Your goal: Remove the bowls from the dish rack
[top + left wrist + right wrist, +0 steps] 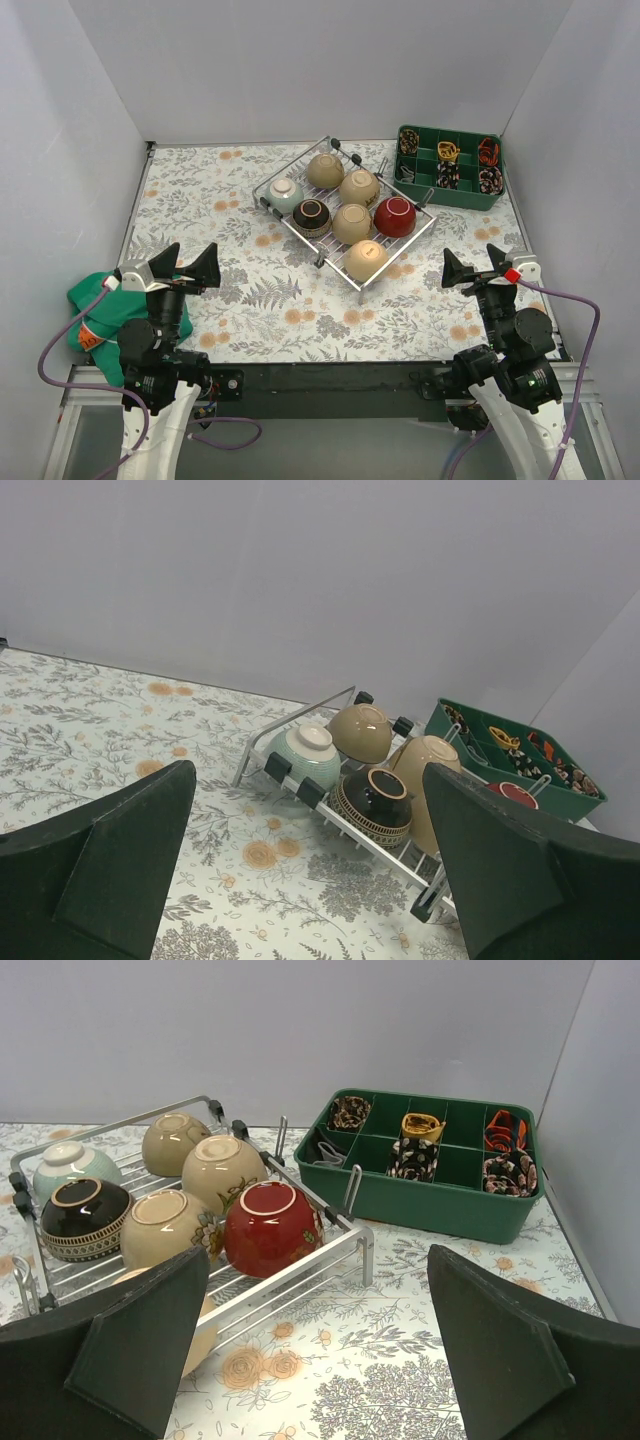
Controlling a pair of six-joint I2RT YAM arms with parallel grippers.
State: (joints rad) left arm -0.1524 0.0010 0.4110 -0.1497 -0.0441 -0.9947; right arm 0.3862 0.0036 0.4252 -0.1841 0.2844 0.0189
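Observation:
The dish rack [268, 183], a silver wire grid, lies tilted at the table's middle back with several bowls upside down in it. Among them are a pale green bowl [285, 194], a dark brown one [311, 215], a red one [394, 216] and a cream one [366, 260] at the near corner. My left gripper [188, 268] hovers open near the front left, well short of the rack [385, 848]. My right gripper [473, 268] is open too, at the front right. The red bowl [270, 1228] lies ahead of it to the left. Neither holds anything.
A green compartmented tray [448, 198] with small patterned items stands at the back right, close behind the rack's corner [362, 1240]. A green cloth bundle [100, 310] lies off the table's left front edge. White walls close in three sides.

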